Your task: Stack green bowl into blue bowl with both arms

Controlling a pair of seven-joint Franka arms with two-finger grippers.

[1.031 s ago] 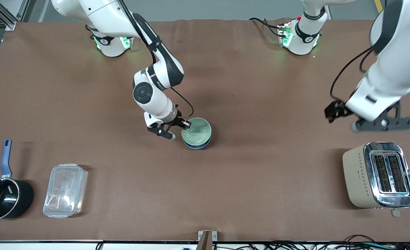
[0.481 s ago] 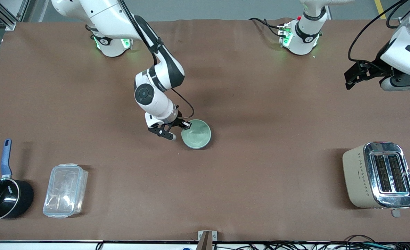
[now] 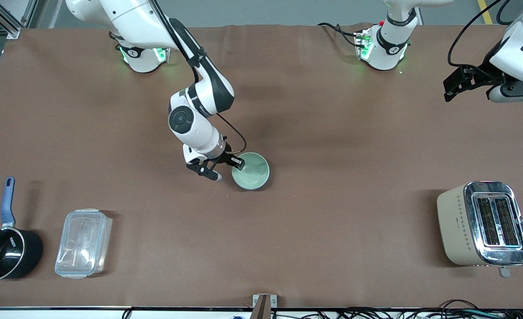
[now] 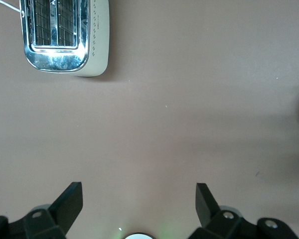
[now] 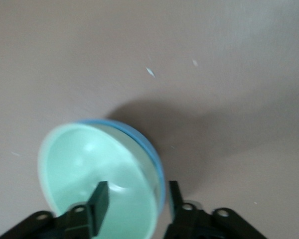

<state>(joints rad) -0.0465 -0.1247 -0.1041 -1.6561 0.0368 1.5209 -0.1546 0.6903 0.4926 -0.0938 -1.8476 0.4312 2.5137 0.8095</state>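
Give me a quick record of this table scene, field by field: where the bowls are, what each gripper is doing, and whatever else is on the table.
bowls: pale mint-green ceramic bowl sits nested in the sky-blue bowl, mid-table
right gripper: open, fingers straddling the green bowl's rim
left gripper: open, empty, up over the left arm's end of the table; arm waits
other items: beige and chrome toaster; clear plastic lidded container; black saucepan with blue handle
surface: brown table cover
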